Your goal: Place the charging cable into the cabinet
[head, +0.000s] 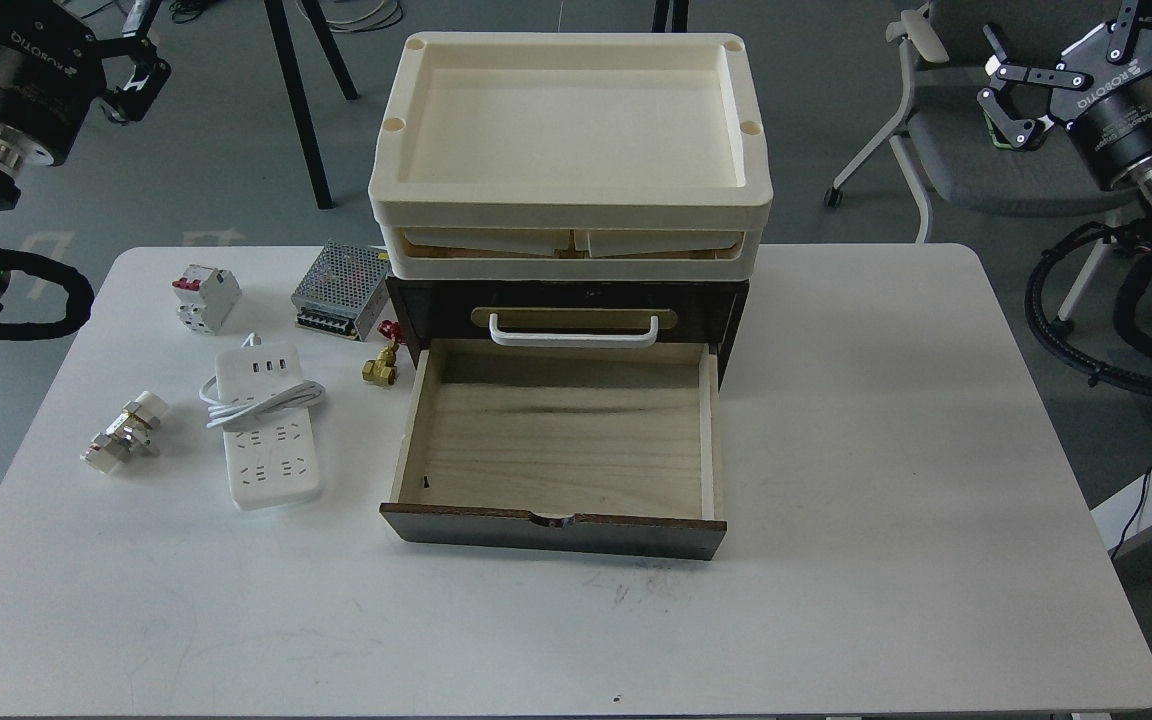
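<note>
Lying flat: glossy white rectangular charging cable (267,428); pale-wood cabinet (564,440) drawer.

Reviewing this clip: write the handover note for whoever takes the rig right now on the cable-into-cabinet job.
Left gripper: raised off the table at far left, open, empty.
Right gripper: raised at far right, open, empty.
Charging cable: on the table left of the cabinet, cord coiled across it, untouched.
Done: lower drawer pulled out, looks nearly empty.
Left: grasp the cable, place it in the drawer.
</note>
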